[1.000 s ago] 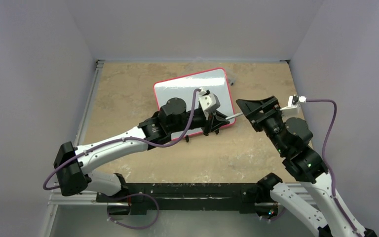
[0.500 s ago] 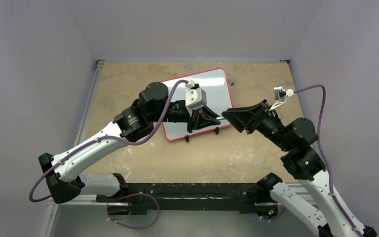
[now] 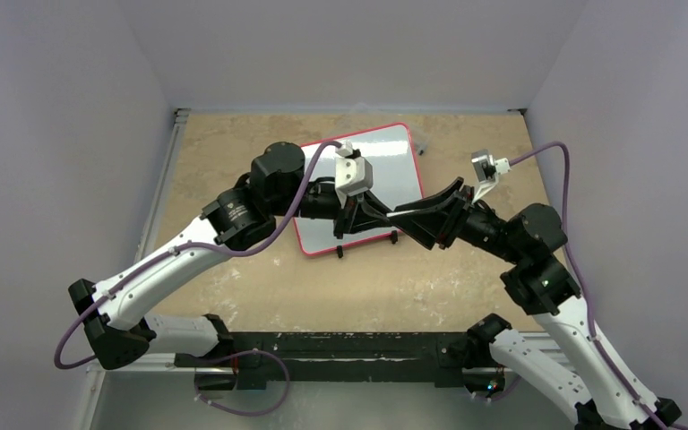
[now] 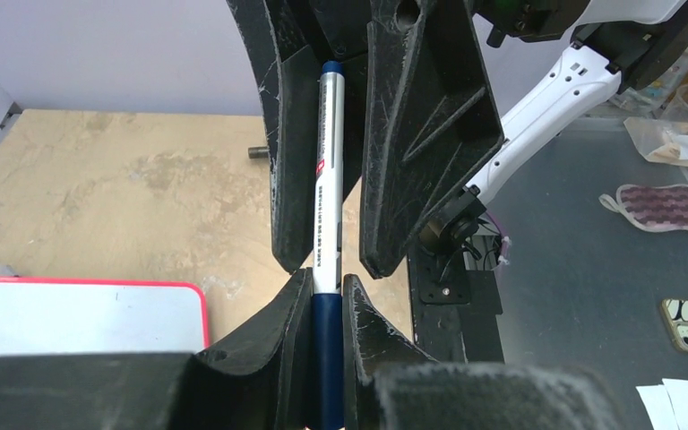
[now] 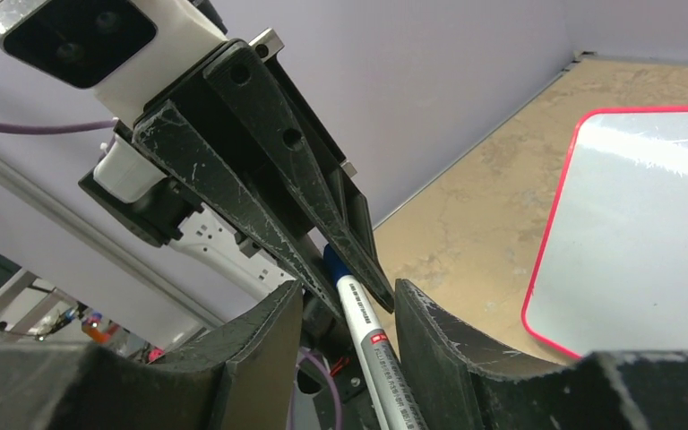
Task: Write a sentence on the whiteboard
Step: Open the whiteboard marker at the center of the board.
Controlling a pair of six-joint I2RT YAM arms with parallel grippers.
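The left gripper (image 4: 327, 278) pinches the marker pen (image 4: 327, 179) tight. The right gripper (image 5: 348, 291) sits loosely around it, high above the table.

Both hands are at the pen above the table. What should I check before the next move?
1. The left hand is shut on the pen: ok.
2. The right hand straddles the pen: ok.
3. The right hand is clamped on the pen: not ok, gaps show beside it.
4. The pen is uncapped: cannot tell.
5. The whiteboard lies flat on the table, visible surface blank: ok.
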